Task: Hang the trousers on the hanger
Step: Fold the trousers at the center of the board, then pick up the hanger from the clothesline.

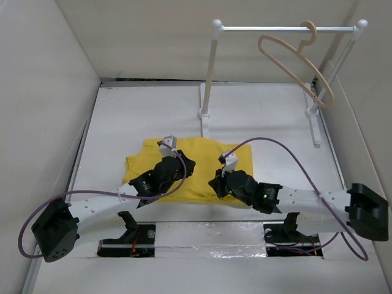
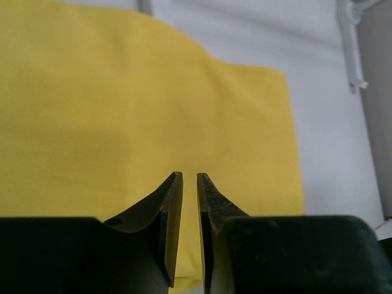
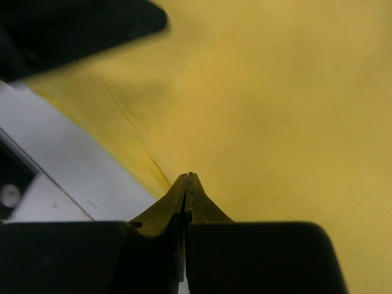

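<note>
One pair of bright yellow cloth trousers (image 1: 202, 156) lies flat on the white tabletop (image 1: 263, 110). One thin tan hanger (image 1: 300, 46) hangs on the white rail (image 1: 269, 28). Two claws: right claw (image 3: 188, 176) clenched above the cloth edge; left claw (image 2: 190, 177) nearly closed, holding nothing.

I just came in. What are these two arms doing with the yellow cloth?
Two robot arms are working on yellow trousers that lie flat on the table. The right tool is shut above their near edge and holds nothing. The left tool has only a narrow gap, with nothing in it. The hanger hangs empty on the rail at the far right.
</note>
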`<state>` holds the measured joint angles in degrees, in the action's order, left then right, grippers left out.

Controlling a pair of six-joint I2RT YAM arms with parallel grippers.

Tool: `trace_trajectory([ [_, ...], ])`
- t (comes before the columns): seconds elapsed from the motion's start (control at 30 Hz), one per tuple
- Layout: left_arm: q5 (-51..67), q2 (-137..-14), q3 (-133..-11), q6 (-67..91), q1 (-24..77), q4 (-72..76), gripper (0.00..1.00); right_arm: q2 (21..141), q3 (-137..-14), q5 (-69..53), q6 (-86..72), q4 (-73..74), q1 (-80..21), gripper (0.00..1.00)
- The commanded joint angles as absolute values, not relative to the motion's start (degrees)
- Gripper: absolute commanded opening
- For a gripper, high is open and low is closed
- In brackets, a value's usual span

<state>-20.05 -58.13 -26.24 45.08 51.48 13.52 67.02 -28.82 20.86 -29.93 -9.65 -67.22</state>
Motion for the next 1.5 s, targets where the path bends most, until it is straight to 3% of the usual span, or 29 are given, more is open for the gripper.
trace_trajectory([
  [0.0,-26.72,-59.32,-32.43,41.23,54.32,17.92,0.12,55.16,-37.25,27.50,-23.57,-4.32,-65.94,0.00],
  [0.1,-24.62,-61.08,-33.05,40.08,54.32,21.96,0.08,47.22,-41.03,26.55,-15.84,-3.08,-60.66,0.00],
  [0.27,-20.49,-64.24,-34.27,36.75,54.84,28.03,0.00,39.73,-47.71,19.54,-9.93,-0.62,-41.96,0.00],
  [0.33,-17.94,-65.82,-36.11,34.82,55.45,29.35,0.00,40.60,-52.61,17.06,-9.58,1.83,-35.89,0.00],
  [0.47,-14.77,-68.28,-39.19,26.48,57.30,30.58,0.00,48.74,-63.17,0.85,-10.89,1.32,-17.64,0.00],
  [0.57,-11.70,-68.73,-39.99,23.56,58.01,31.90,0.00,55.70,-73.60,-8.50,-12.48,0.44,-11.01,0.00],
  [0.63,-8.80,-68.91,-39.99,21.01,58.01,32.43,0.00,63.96,-78.64,-9.40,-11.96,-0.88,-6.78,0.03],
  [0.73,-3.20,-69.34,-38.85,18.38,58.01,34.09,0.00,73.26,-86.64,-11.07,-6.36,-1.93,-2.48,0.19],
  [0.77,-1.86,-69.52,-38.41,18.20,58.01,34.62,0.00,74.87,-90.14,-9.60,-4.50,-1.41,-1.59,0.34],
  [0.87,-0.26,-69.43,-35.95,18.89,58.01,36.82,0.01,79.97,-93.33,-10.10,1.39,-0.18,3.50,0.57],
  [1.07,-0.44,-68.12,-35.33,19.42,58.01,35.86,0.16,78.59,-83.52,-18.01,-1.91,-7.02,14.48,0.63],
  [1.3,-0.26,-67.85,-35.42,19.69,58.01,35.68,0.18,79.63,-81.65,-21.09,4.65,-1.32,18.63,0.72],
  [1.47,-0.26,-69.43,-36.65,19.95,58.01,34.37,0.18,80.68,-81.83,-25.38,5.80,2.11,19.95,0.71],
])
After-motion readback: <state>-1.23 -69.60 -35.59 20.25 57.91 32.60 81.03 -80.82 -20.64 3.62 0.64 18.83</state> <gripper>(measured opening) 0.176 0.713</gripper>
